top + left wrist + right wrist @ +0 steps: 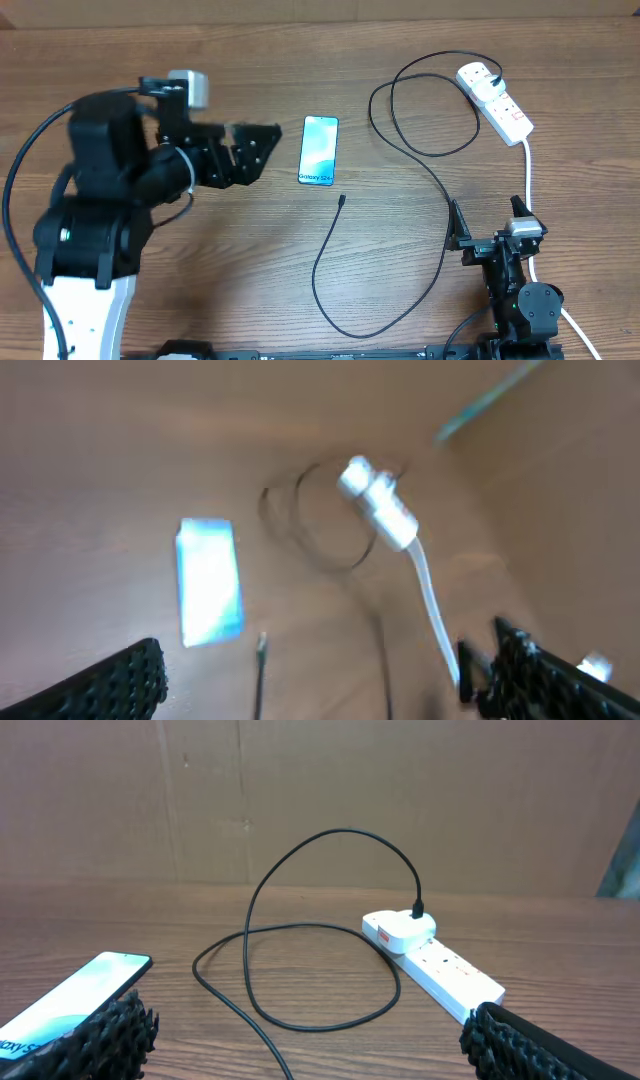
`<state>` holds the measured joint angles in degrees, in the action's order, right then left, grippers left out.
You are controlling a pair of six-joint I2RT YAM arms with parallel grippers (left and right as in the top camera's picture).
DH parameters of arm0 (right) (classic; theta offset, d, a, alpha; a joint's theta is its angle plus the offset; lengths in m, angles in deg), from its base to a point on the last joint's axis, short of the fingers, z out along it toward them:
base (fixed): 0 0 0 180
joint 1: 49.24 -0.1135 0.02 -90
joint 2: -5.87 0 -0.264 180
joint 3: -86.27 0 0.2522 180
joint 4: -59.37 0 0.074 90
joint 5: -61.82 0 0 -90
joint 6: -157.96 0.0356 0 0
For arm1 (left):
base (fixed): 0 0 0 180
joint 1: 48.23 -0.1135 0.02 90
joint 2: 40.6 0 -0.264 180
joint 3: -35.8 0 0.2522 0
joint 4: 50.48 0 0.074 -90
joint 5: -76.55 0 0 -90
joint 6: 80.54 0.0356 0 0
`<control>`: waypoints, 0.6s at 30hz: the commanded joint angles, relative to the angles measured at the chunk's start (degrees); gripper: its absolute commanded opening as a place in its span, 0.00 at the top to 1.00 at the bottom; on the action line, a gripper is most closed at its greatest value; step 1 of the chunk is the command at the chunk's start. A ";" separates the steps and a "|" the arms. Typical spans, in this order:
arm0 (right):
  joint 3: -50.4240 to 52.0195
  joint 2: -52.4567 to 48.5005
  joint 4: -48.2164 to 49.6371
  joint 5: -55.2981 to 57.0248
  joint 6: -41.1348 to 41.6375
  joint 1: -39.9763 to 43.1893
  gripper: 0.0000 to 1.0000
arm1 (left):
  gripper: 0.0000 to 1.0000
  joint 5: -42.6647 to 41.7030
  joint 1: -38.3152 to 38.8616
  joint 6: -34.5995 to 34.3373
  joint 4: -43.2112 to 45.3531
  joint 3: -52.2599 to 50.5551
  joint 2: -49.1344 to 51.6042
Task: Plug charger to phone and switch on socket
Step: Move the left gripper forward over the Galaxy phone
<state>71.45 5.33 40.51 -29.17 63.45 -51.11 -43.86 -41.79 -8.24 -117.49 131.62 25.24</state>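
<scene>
The brown desk (250,270) holds everything. Your left hand (262,152) looks big from overhead. It hangs just left of the phone (319,150), with its fingers spread wide and nothing in them. Your right hand (488,225) sits near the front right edge, also spread and empty. The white socket (497,98) lies at the far right, with the white plug already in it. The phone lies flat in the middle with its screen lit. The thin black charger (440,190) loops across the desk. Its little tip (342,200) lies just past the phone's near edge (not touching). I think grabbing that tip is your first job. Come straight down and pinch just behind the tip, so it stays pointed at the phone.
</scene>
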 commanded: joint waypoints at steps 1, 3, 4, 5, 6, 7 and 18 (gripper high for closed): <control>0.59 0.37 0.28 0.74 -0.04 0.24 0.00 | 0.00 15.45 6.64 0.81 -7.37 10.45 5.16; 0.59 0.37 0.28 0.74 -0.04 0.24 0.00 | 0.00 23.87 10.40 -0.20 -14.51 16.85 9.68; 0.59 0.37 0.28 0.74 -0.04 0.24 0.00 | 0.00 28.35 12.22 -1.22 -19.06 20.83 12.63; 0.59 0.37 0.28 0.74 -0.04 0.24 0.00 | 0.00 30.67 13.33 -1.53 -22.03 23.67 14.95; 0.59 0.37 0.28 0.74 -0.04 0.24 0.00 | 0.00 32.41 14.10 -1.68 -24.85 26.40 17.25; 0.59 0.37 0.28 0.74 -0.04 0.24 0.00 | 0.00 33.38 14.73 -1.64 -27.43 28.92 19.69; 0.59 0.37 0.28 0.74 -0.04 0.24 0.00 | 0.00 17.22 15.72 -2.03 -28.44 31.67 32.15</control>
<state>71.45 5.33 40.44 -29.20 63.47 -51.11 -18.77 -26.47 -9.16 -145.99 161.98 55.43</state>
